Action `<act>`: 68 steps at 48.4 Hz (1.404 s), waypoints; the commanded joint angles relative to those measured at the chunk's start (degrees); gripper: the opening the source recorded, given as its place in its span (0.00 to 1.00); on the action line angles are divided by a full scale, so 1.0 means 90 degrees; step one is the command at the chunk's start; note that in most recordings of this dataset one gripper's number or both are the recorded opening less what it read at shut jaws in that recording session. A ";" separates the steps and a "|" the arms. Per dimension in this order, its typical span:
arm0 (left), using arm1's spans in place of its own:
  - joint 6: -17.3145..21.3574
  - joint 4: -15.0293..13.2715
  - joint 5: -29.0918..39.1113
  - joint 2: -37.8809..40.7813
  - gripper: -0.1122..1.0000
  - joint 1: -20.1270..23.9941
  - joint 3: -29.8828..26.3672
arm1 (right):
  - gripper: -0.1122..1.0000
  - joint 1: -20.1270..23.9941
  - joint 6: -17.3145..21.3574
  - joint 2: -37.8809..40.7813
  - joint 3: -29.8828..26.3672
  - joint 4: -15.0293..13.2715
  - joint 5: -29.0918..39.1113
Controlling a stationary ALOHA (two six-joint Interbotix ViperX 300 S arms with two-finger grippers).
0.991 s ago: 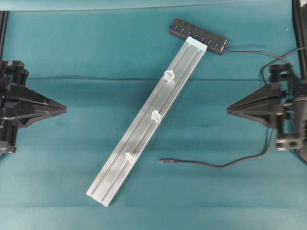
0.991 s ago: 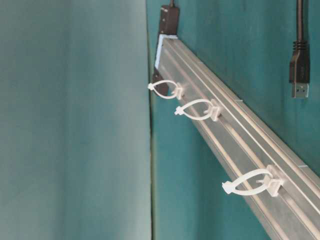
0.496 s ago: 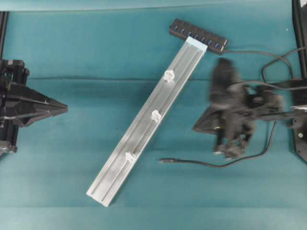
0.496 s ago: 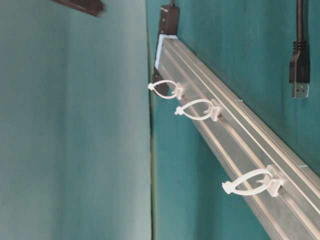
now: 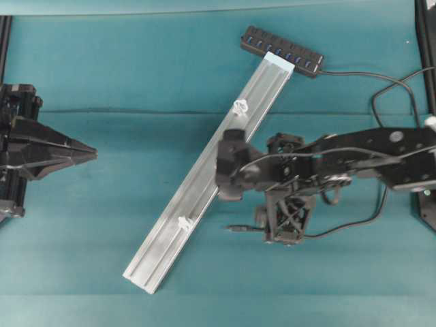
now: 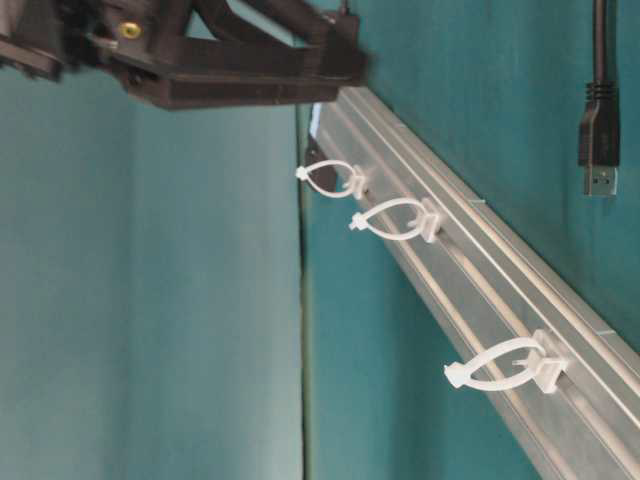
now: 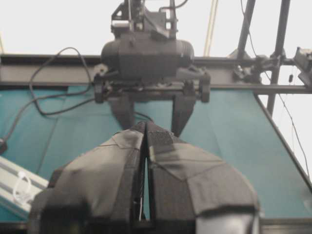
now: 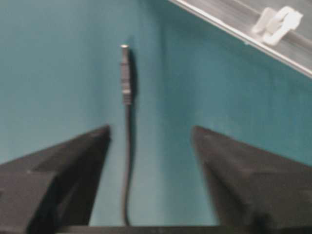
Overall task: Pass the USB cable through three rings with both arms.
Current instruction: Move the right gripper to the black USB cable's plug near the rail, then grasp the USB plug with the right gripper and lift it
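The right end effector (image 8: 151, 141) has swung over the USB cable (image 8: 126, 92), fingers apart.

three rings (image 6: 400, 219), one cable (image 8: 126, 122), one rail (image 5: 197, 187), one hub (image 5: 281, 51).

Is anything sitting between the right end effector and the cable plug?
Nothing visible. The right end effector is open above the USB cable, whose plug lies on bare cloth beside the rail.

White rings (image 6: 388, 220), silver rail (image 5: 204, 178), teal table (image 5: 102, 238).
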 commanded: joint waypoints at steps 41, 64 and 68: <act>0.0000 0.0020 0.0322 -0.0020 0.09 -0.0010 -0.0166 | 0.81 0.0439 -0.0049 0.1328 0.0234 -0.0117 -0.0889; -0.0020 0.0020 0.0322 -0.0029 0.09 -0.0010 -0.0166 | 0.80 0.0469 -0.0059 0.1494 0.0352 -0.0117 -0.0879; -0.0020 0.0020 0.0322 -0.0020 0.09 -0.0010 -0.0166 | 0.79 0.0508 -0.0059 0.1553 0.0361 -0.0117 -0.0879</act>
